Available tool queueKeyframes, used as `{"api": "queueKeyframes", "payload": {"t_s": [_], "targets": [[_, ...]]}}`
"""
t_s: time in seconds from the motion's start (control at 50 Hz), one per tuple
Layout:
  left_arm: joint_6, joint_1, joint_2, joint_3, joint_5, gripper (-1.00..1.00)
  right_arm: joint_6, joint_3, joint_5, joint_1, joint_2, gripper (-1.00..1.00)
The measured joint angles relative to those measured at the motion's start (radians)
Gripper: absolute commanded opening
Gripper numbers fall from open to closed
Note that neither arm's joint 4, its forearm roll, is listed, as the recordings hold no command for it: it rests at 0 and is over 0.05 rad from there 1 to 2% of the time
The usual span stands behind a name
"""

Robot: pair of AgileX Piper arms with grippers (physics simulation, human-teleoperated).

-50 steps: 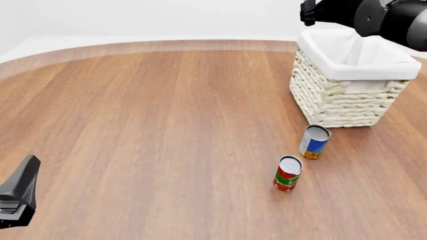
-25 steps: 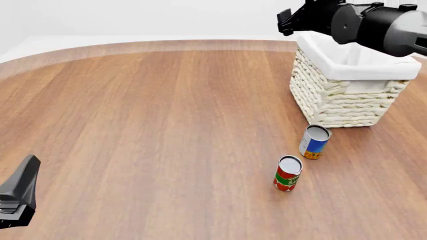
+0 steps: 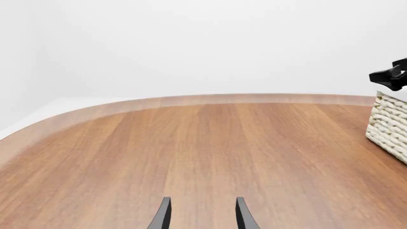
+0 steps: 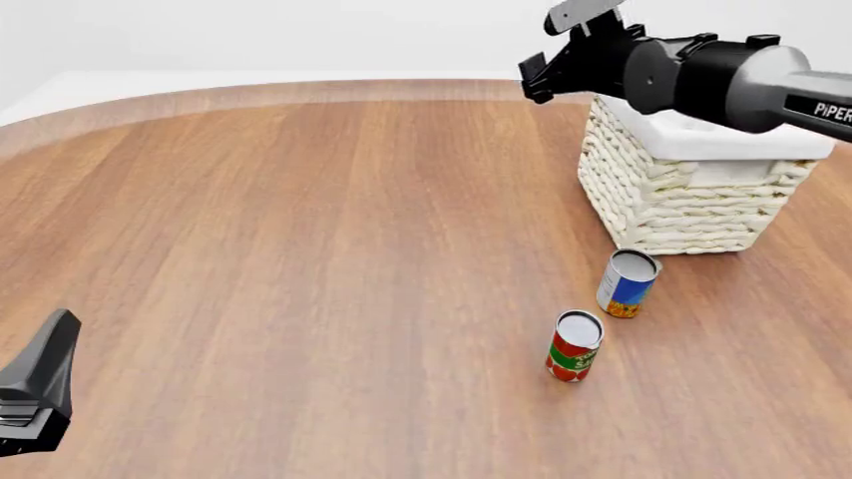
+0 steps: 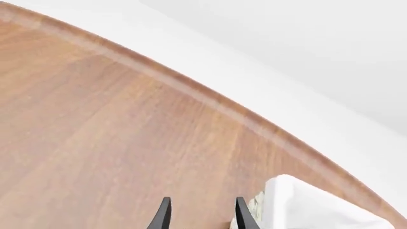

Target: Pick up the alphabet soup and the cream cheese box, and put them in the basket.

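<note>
The alphabet soup, a blue, white and orange can with a silver top, stands upright on the table just in front of the basket. The basket is woven and cream-white, with a white cloth lining, at the far right. My right gripper hovers high beside the basket's far left corner; in the right wrist view its fingers stand apart and open around nothing, with the basket's corner at the edge. My left gripper is open and empty, low at the table's near left. The cream cheese box is out of view.
A red and green can stands upright close to the soup can, on its near left side. The wooden table has a curved far edge. In the left wrist view the basket's wall shows, with the right gripper above it.
My right arm has swung left from over the basket to beyond its left rim. The left arm, both cans and the basket have not moved.
</note>
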Motion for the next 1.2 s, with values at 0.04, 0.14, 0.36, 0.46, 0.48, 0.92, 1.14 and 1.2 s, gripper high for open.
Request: {"api": "queueKeyframes", "payload": {"t_s": [0.04,0.14,0.36,0.46,0.48,0.92,1.14,1.2], "targets": [[0.0,0.0,0.0,0.0,0.0,1.0,0.0,0.004,0.0,0.005,0.003,1.0],[0.0,0.0,0.0,0.0,0.0,1.0,0.0,0.015,-0.002,0.017,0.008,1.0],[0.0,0.0,0.0,0.0,0.0,1.0,0.018,0.338,-0.22,0.042,-0.082,1.0],[0.0,0.0,0.0,0.0,0.0,1.0,0.027,0.453,-0.293,0.053,-0.112,1.0],[0.0,0.0,0.0,0.0,0.0,1.0,0.029,0.471,-0.304,0.055,-0.116,1.0],[0.0,0.0,0.0,0.0,0.0,1.0,0.085,0.727,-0.46,0.067,-0.185,1.0],[0.0,0.0,0.0,0.0,0.0,1.0,0.114,0.823,-0.504,0.039,-0.253,1.0],[0.0,0.0,0.0,0.0,0.0,1.0,0.12,0.846,-0.511,0.032,-0.274,1.0]]}}
